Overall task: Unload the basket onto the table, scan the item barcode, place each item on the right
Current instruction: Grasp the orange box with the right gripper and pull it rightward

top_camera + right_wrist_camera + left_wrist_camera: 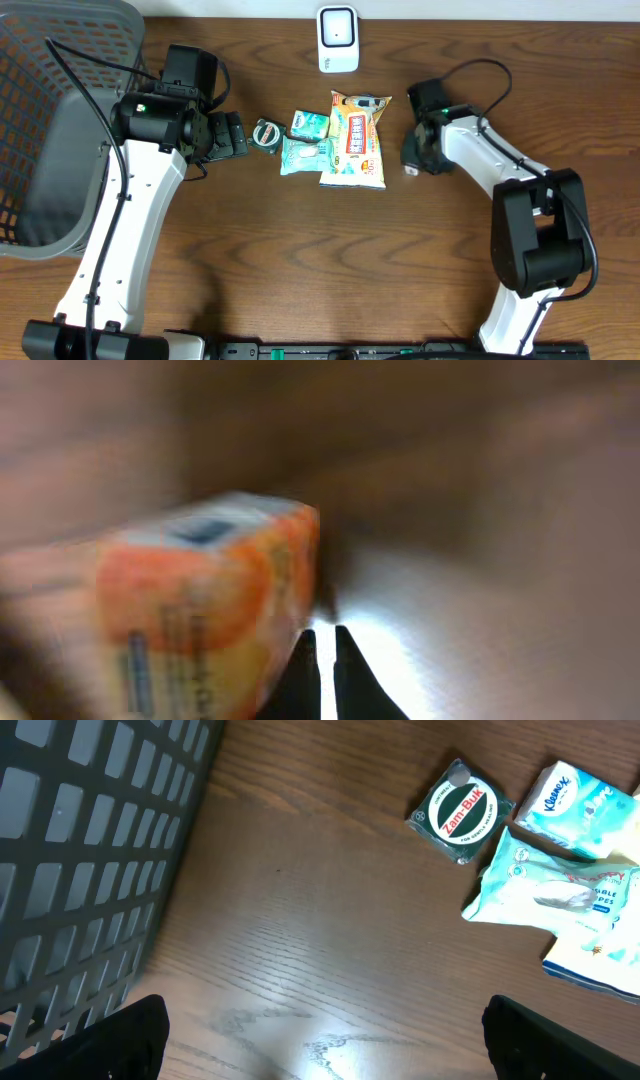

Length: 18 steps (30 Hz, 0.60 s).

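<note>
1. As seen from overhead, four goods lie grouped on the wooden table (300, 260) below a white scanner (338, 38), which stands at the far edge. None of them is held or lifted.
2. The orange packet (357, 138) is the largest and lies flat at the right of the group. Its left edge touches the Kleenex pack (311, 124) and the wipes pack (308, 155).
3. The Zam-Buk tin (268, 133) sits at the left of the group, just beside both packs, with its label up.
4. Left gripper (232, 135): the jaws are spread wide and hold nothing. In the wrist view its dark fingertips (120, 1040) sit at the bottom corners, with bare table between them. The tin lies just ahead of them, untouched.
5. Right gripper (410, 160): the jaws are pressed together on nothing. In the blurred wrist view the fingertips (305, 670) sit low over the table, just beside a separate small orange and white item. Whether they touch it cannot be told.
6. A grey mesh basket (60, 130) occupies the left end of the table, beside the left arm.
</note>
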Motion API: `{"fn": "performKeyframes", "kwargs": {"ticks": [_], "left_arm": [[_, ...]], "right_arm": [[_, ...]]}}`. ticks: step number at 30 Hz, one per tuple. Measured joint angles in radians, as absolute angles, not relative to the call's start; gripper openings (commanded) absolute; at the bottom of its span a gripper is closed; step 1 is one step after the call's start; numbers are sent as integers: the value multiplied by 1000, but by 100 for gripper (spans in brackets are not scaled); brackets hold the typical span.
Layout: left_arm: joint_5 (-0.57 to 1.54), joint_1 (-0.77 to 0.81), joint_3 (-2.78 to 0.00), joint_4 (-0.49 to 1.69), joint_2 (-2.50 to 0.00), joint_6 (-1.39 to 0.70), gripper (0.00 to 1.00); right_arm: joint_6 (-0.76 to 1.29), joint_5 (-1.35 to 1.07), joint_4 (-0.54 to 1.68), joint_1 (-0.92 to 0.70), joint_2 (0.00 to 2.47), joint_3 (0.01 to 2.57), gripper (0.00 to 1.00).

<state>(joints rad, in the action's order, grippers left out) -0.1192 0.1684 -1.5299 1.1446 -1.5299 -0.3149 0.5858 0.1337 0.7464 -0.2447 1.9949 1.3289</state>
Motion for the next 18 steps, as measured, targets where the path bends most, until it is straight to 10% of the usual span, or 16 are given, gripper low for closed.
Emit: {"fn": "performKeyframes", "kwargs": {"ticks": [7,18], "left_arm": [[-119,168,-1530,1145,-1530,-315,99],[-119,168,-1530,1145,-1530,-315,99]], "right_arm": [[626,152,796,-231,1978,1325,2],[595,101,765,-232,1766,1325,40]]}}
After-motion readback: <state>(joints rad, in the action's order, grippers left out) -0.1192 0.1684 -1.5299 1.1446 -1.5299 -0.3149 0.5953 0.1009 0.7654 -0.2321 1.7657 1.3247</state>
